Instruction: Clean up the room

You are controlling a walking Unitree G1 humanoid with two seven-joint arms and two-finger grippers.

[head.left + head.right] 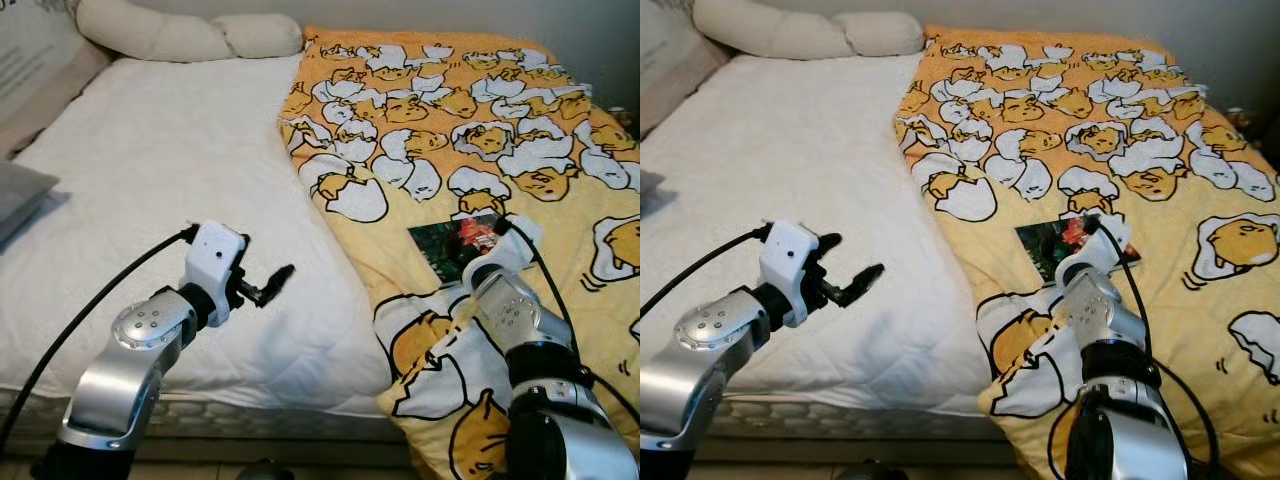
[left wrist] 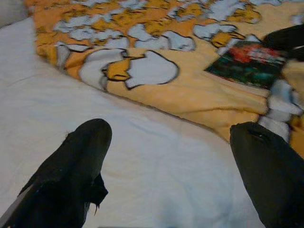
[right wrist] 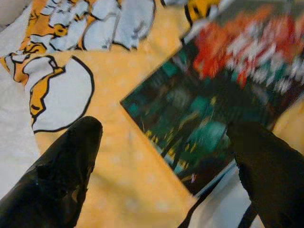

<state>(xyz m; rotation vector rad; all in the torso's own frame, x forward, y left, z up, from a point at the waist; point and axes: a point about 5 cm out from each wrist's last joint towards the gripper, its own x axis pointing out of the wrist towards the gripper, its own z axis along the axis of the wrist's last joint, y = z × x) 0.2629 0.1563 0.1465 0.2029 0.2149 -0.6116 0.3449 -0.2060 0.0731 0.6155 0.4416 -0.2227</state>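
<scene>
Book (image 1: 462,246) lies flat, skewed on blanket (image 1: 420,170); right fingers (image 3: 61,171) spread above; left fingers (image 2: 71,171) spread.

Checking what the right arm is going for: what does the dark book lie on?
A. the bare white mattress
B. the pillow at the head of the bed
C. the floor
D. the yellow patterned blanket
D: the book lies flat on the yellow blanket, with the open right gripper just above it.
</scene>
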